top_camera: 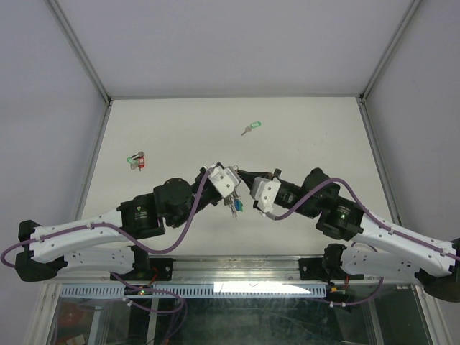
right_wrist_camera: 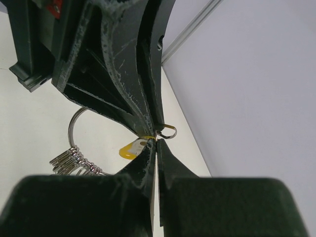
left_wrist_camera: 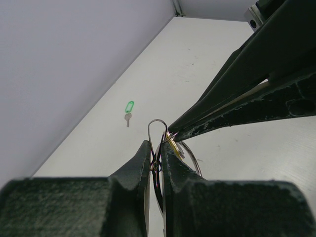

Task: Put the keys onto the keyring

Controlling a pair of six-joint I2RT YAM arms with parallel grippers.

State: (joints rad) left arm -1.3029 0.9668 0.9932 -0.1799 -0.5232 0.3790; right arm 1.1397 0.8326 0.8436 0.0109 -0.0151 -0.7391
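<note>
Where the two arms meet at mid-table in the top view, the left gripper [top_camera: 228, 184] and right gripper [top_camera: 251, 188] stand tip to tip, and a bunch of keys [top_camera: 234, 205] with a blue tag hangs just below them at 6 o'clock. A green-tagged key [top_camera: 251, 128] lies well apart on the table [top_camera: 309, 144] at 12 o'clock. Red and green tags [top_camera: 136, 159] lie at 9 o'clock.

From the left wrist, the left gripper's fingers [left_wrist_camera: 143, 163] are clamped on the thin silver keyring [left_wrist_camera: 157, 120], a narrow loop of it rising at 12 o'clock above the tips. The right gripper's tips touch a yellow-tagged key [left_wrist_camera: 173, 143] at 2 o'clock.

From the right wrist, its fingers [right_wrist_camera: 145, 160] are pressed together. The yellow tag sits at their tip at 10 o'clock, but whether it is pinched cannot be told. The keyring's arc is at 9 o'clock.
</note>
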